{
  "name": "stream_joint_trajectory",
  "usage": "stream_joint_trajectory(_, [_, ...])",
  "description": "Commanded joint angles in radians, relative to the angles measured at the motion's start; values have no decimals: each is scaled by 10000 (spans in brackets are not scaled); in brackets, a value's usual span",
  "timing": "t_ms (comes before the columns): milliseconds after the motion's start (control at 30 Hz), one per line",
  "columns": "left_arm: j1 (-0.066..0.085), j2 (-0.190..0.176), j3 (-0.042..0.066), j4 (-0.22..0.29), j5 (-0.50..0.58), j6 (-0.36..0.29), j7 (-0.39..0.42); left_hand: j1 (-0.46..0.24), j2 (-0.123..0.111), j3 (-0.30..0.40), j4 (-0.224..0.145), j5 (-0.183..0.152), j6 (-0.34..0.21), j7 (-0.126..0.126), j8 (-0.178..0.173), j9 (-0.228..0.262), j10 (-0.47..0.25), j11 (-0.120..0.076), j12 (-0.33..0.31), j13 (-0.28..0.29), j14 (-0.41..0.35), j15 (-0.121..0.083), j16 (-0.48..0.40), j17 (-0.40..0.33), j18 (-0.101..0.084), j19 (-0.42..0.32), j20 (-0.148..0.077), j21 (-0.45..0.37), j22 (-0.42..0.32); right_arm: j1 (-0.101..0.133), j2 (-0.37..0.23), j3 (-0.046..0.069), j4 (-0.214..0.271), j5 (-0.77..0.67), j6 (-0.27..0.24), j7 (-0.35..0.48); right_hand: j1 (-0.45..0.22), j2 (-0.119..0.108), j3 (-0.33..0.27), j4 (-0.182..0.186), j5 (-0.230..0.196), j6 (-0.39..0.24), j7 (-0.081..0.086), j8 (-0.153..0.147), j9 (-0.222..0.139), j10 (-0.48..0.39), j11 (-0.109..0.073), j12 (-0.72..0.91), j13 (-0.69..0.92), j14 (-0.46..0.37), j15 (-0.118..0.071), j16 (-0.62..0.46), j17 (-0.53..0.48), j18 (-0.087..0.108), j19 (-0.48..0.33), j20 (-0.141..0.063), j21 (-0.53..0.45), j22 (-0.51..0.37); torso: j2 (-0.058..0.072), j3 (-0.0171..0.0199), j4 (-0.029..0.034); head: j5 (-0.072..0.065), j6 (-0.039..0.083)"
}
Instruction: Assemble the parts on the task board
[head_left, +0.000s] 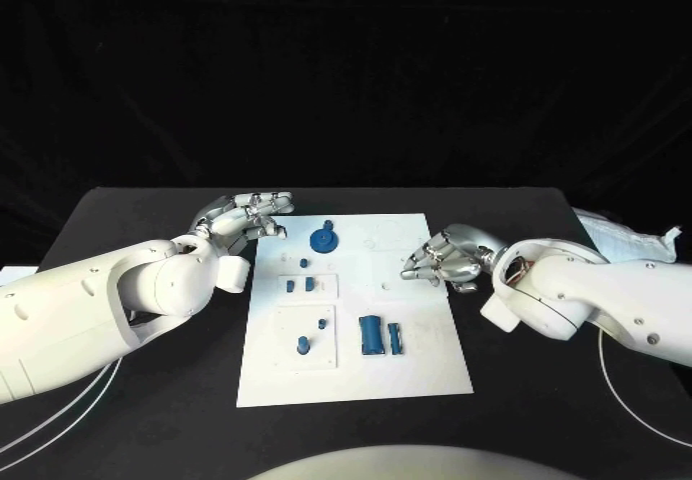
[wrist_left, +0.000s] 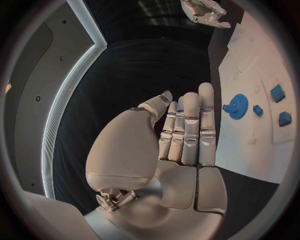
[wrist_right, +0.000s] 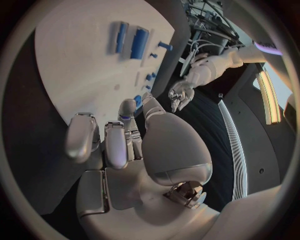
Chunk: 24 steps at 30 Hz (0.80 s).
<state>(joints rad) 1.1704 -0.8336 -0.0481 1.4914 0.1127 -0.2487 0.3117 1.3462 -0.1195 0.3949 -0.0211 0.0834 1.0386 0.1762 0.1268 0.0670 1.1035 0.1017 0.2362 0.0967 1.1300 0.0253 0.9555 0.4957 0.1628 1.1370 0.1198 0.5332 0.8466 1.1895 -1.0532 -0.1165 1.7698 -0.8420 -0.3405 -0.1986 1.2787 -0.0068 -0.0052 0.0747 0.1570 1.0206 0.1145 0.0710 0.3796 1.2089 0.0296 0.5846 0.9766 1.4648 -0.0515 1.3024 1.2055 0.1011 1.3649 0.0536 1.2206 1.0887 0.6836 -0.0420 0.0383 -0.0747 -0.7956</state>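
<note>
Black table under the task board (head_left: 418, 370): nearest me, blue bars (head_left: 372, 335) lying lengthwise — farther, the gear (head_left: 326, 240). My empty, fingers-apart left hand (head_left: 248, 216) sits just beside it; right hand (head_left: 450, 257) curled, holding nothing — at the board's edge.

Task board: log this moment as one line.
left hand open, beside task board | right hand curled, at board's edge | blue gear on board | parts untouched

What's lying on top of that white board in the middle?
On the task board lie small blue parts: a gear, a larger block, a slim bar and several little pegs. Anything beneath the board is hidden.
</note>
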Motion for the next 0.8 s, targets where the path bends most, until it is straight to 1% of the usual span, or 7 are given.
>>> stream_joint_trajectory(33, [-46, 49, 12, -139, 197, 99, 419, -71, 39, -177, 82, -4, -142, 9, -28, -3, -133, 101, -60, -79, -543, 84, -850, -489, 179, -572, 110, -583, -356, 105, 338, 61, -836, 3827, -419, 2820, 367, 123, 78, -168, 79, -502, 161, 31, -231, -551, 116, -1241, -1029, -554, 145, -2094, -2273, 478, -1091, 94, -2012, -2352, -269, -95, -66, -54, 114])
stream_joint_trajectory(100, [-71, 71, 12, -243, 235, 32, 538, -30, 100, -253, 141, 9, -220, 21, -34, -4, -185, 138, -158, -166, -1050, 219, -1912, -1040, 147, -1157, 230, -1193, -756, 144, 607, 128, -1430, 4736, -367, 3368, 577, 198, 135, -219, 88, -562, 274, -26, -377, -777, 268, -2235, -2049, -1578, 279, -4946, -4967, 824, -2192, 237, -4237, -4624, -321, -116, -69, -65, 230])
stream_joint_trajectory(367, [-131, 373, 13, -790, 511, -529, 1038, 145, 148, -339, 317, 10, -406, 65, -294, -16, -340, 518, -1214, -334, -2063, 1063, -6084, -2979, 112, -3461, 1151, -3987, -3036, 193, 1794, 369, -3565, 7104, 424, 4820, 1321, 308, 600, -443, -400, -613, 501, -95, -1057, -1539, 929, -4780, -5522, -4075, 1302, -9979, -7799, 714, -4001, 1182, -8438, -7417, -530, -113, -86, -109, 846])
stream_joint_trajectory(600, [-142, 651, 16, -1044, 567, -1033, 1217, 247, 285, -800, 350, 21, -432, 84, -557, -17, -554, 677, -1708, -344, -1863, 1248, -7448, -3706, 213, -3519, 1501, -4642, -4125, 179, 2623, 524, -4643, 7832, 748, 5385, 1228, 347, 882, -789, -466, -545, 460, -95, -2118, -1178, 1137, -5106, -8221, -3634, 1568, -12023, -10019, 823, -3317, 1605, -10608, -9226, -558, -91, -94, -66, 1221])
stream_joint_trajectory(633, [-137, 575, 7, -981, 392, -554, 766, -3881, 1195, -1716, 211, -834, -3402, -512, -1268, -670, -3682, 147, -2362, -967, -4737, 809, -8026, -4055, -367, -5901, 672, -5332, -5382, 192, 2449, 504, -4437, 6802, 180, 4473, -2950, 68, 52, -747, -773, -3501, -24, -710, -2558, -4488, 710, -5846, -8539, -6995, 1251, -12235, -10515, 231, -6493, 955, -10991, -9637, -529, -101, -85, -89, 1048])
stream_joint_trajectory(733, [-165, 574, 20, -934, 352, -678, 801, -4642, 1195, -1924, 211, -834, -3992, -577, -1268, -670, -4299, 75, -2362, -967, -5237, 718, -8197, -4151, -366, -6325, 533, -5332, -5674, 148, 2457, 522, -4369, 6847, 55, 4549, -3762, 68, 52, -747, -846, -4014, -110, -710, -2711, -5095, 616, -5846, -8755, -7582, 515, -13024, -10730, 231, -7017, 839, -11161, -9806, -588, -65, -105, -31, 1111])
stream_joint_trajectory(800, [-209, 572, 39, -862, 290, -868, 855, -5314, 1195, -2078, 211, -834, -4468, -658, -1268, -670, -4808, -11, -2362, -967, -5695, 645, -8302, -4213, -479, -6705, 405, -5332, -5887, 80, 2469, 550, -4266, 6916, -135, 4664, -4451, 68, 52, -747, -1570, -4481, -186, -710, -2795, -5626, 548, -5846, -8837, -8116, 515, -13024, -10836, 135, -7521, 732, -11245, -9892, -679, -11, -137, 56, 1206])
